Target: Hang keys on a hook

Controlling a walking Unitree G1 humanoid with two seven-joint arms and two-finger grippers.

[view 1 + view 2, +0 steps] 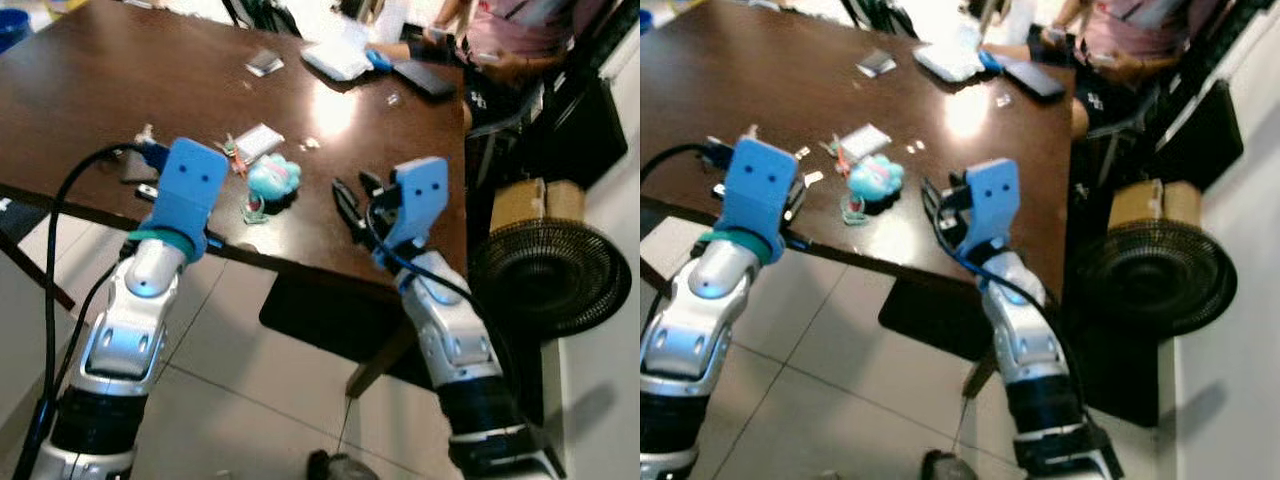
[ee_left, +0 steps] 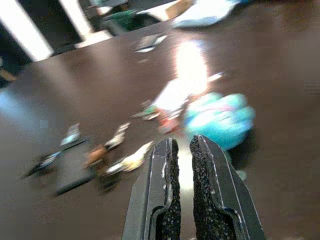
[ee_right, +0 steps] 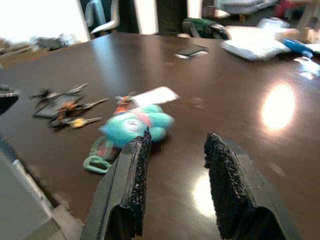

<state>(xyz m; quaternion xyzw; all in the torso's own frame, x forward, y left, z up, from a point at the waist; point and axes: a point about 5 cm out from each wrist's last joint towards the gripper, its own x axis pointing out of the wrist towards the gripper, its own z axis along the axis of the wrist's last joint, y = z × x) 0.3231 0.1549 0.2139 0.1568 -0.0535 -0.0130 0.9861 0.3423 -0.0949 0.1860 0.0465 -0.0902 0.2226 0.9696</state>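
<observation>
The keys (image 1: 240,160) are lying on the dark brown table (image 1: 90,90), left of centre in the left eye view, bunched with a turquoise plush keychain (image 1: 273,176) and a green clip ring (image 1: 252,209) trailing toward the table's near edge. A white card (image 1: 258,141) is sitting just beyond them, and a second small cluster of keys and a dark fob (image 3: 57,106) is resting farther toward the left of the table. The left gripper (image 2: 181,165) is hovering low over the table just short of the plush, its two fingers (image 2: 160,190) pressed nearly together with nothing between them. The right gripper (image 3: 175,150) is hanging at centre right of the left eye view, over the table's near edge, fingers (image 3: 137,175) spread wide apart and gripping nothing, the plush showing beside one finger. At the upper right, a seated person (image 1: 520,35) is resting hands by a black phone (image 1: 425,78) and white papers (image 1: 338,58). A round black fan (image 1: 548,275) is standing on the floor at right, with a cardboard box (image 1: 535,205) behind it.
</observation>
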